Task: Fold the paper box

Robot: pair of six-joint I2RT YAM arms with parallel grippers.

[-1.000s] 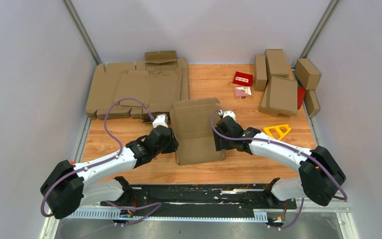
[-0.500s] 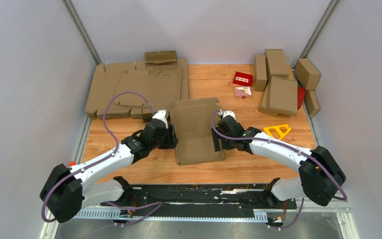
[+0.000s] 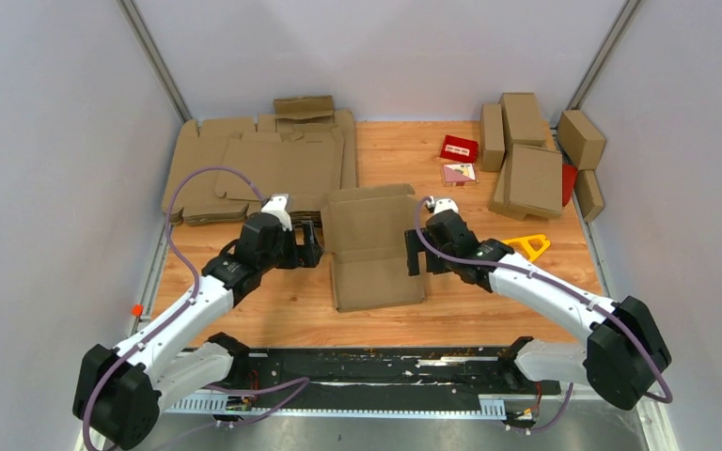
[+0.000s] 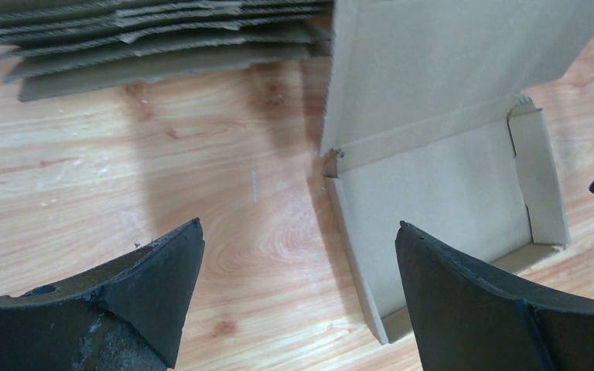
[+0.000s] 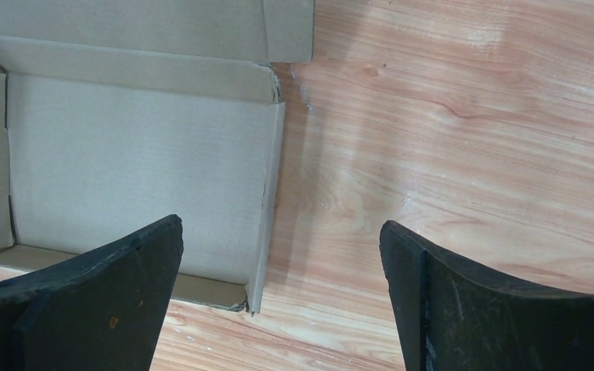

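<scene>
Paper box (image 3: 373,249): shallow cardboard tray, side walls raised, lid flap open at its far edge; sits mid-desk (image 3: 282,315), near the stack of flat blanks (image 3: 254,174). Left gripper (image 3: 312,249) and right gripper (image 3: 415,254): both spread and empty, flanking the side walls, probably to steady them before lid closure.

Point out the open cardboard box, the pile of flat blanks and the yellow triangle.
Open brown corrugated cardboard box (image 3: 378,280): top external view, on its tray floor.
Pile of flat brown cardboard blanks (image 3: 263,164): top external view, on the top sheet.
Yellow triangular frame (image 3: 536,241): top external view, on its right end.
</scene>
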